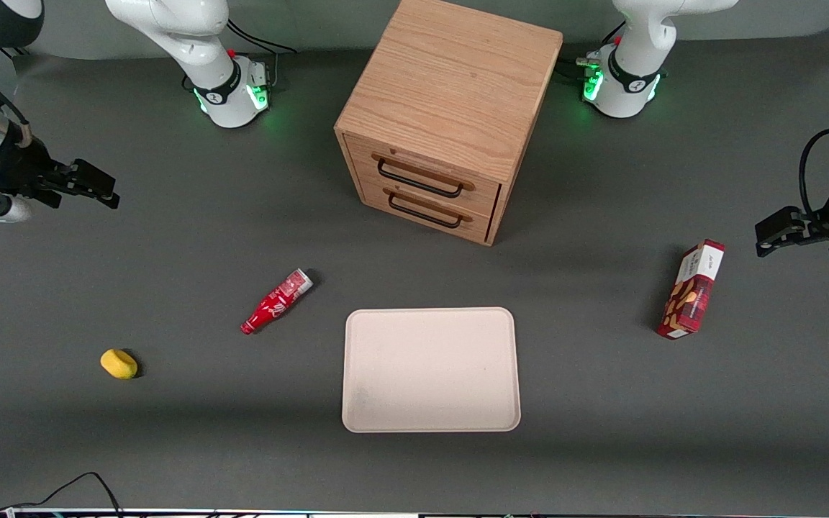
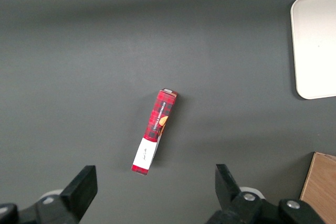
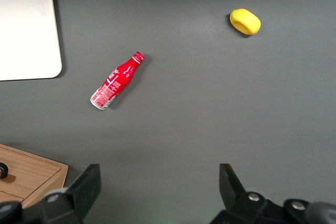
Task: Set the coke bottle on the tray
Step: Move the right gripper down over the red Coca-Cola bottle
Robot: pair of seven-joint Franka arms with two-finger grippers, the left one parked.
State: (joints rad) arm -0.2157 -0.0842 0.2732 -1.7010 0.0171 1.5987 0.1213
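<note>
The coke bottle (image 1: 276, 302) lies on its side on the grey table, beside the tray (image 1: 430, 369) toward the working arm's end, cap pointing nearer the front camera. It also shows in the right wrist view (image 3: 116, 81), with the tray's corner (image 3: 26, 30) beside it. The tray is pale beige with nothing on it. My right gripper (image 1: 91, 188) hangs high above the table at the working arm's end, well away from the bottle. It is open and holds nothing; in the right wrist view (image 3: 157, 190) its fingers (image 3: 86, 187) stand wide apart over bare table.
A yellow lemon-like object (image 1: 119, 363) lies nearer the front camera than the bottle. A wooden two-drawer cabinet (image 1: 443, 115) stands farther back, above the tray. A red snack box (image 1: 691, 289) stands toward the parked arm's end.
</note>
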